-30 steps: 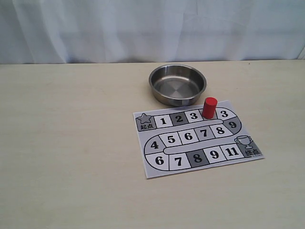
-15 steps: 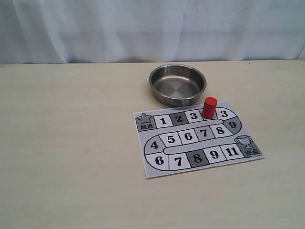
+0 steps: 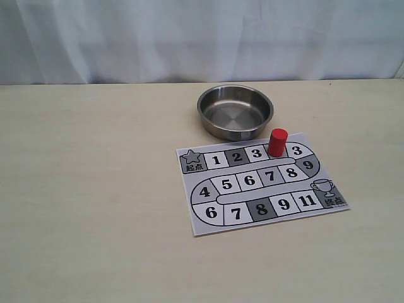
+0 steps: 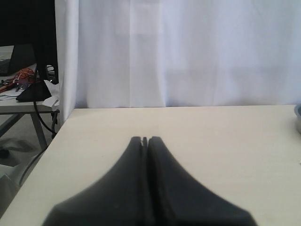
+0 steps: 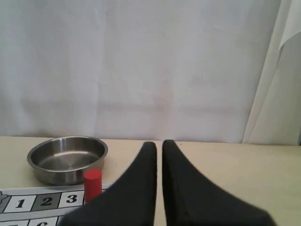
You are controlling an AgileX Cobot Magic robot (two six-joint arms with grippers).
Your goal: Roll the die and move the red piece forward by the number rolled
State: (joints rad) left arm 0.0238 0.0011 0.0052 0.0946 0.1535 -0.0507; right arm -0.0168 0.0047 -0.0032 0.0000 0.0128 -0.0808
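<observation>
The red piece [image 3: 277, 142] stands upright on the top row of the paper number board [image 3: 188, 189], between the squares marked 3 and 3. In the right wrist view the red piece [image 5: 92, 184] shows beside the black fingers. The die is not in view anywhere. My right gripper [image 5: 159, 142] hovers well above the table, right of the board; its fingers are drawn together with only a thin slit and nothing seen in it. My left gripper [image 4: 145, 138] is shut and empty, over bare table far to the left. Neither gripper appears in the exterior view.
A steel bowl [image 3: 218, 129] sits just behind the board; what shows of its inside holds nothing. The bowl [image 5: 47, 175] is also behind the red piece in the right wrist view. A white curtain backs the table. The table's left edge [image 4: 51, 141] drops to a cluttered side area.
</observation>
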